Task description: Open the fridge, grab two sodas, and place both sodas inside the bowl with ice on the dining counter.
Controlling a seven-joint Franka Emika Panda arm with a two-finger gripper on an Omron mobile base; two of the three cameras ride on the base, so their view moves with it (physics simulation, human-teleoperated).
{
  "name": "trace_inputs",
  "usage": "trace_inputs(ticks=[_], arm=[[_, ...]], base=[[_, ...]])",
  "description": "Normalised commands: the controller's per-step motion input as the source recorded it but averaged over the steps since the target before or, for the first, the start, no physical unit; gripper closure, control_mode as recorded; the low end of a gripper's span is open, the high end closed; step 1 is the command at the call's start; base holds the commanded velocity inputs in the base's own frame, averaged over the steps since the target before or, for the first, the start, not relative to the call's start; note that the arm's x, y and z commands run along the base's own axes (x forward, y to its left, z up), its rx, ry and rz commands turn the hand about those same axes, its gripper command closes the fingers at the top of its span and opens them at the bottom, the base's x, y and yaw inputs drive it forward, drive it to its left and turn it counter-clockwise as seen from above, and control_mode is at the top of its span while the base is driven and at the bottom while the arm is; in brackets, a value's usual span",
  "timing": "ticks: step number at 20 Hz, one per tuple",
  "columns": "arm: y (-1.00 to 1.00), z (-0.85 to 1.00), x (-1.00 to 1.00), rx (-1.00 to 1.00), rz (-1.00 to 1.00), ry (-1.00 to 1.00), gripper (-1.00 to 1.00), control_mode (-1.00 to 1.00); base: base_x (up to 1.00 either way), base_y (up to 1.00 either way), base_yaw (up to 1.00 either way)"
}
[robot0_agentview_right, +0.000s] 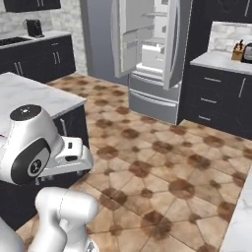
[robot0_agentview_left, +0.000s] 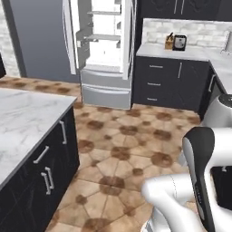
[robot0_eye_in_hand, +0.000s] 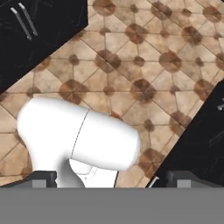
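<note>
- No readable text, labels, brands, numbers or signs in any view.
- Fridge [robot0_agentview_left: 106, 50]: doors and white interior plain, no lettering.
- Small dark appliance [robot0_agentview_left: 180, 42] on the far worktop [robot0_agentview_left: 190, 53]: pale front patch, possibly a marking; too small and blurred to read.

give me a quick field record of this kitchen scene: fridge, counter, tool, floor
fridge: fridge stands with both upper doors open, white interior and grey shelves showing, bottom drawers shut
sodas: not discernible on the shelves at this range
dining counter: dining counter is a white marble-look top over a dark base, at the left of the left base view
tool: tool open, holding nothing, pointing down at the floor
floor: tiled floor, brown pattern, between robot and fridge
side counter: knife block and toaster right of the fridge
</note>
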Motion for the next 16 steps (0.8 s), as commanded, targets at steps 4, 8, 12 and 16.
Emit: trace_inputs(ticks=[4, 8, 12, 16], arm=[[0.00, 0.00, 0.00, 0.00, 0.00, 0.00, -1.00, 1.00], [0.00, 0.00, 0.00, 0.00, 0.00, 0.00, -1.00, 1.00], [0.00, 0.00, 0.00, 0.00, 0.00, 0.00, -1.00, 1.00], [0.00, 0.00, 0.00, 0.00, 0.00, 0.00, -1.00, 1.00]], base=[[1.00, 0.14, -0.10], [1.00, 0.16, -0.09], [1.00, 0.09, -0.06], [1.00, 0.17, -0.05]])
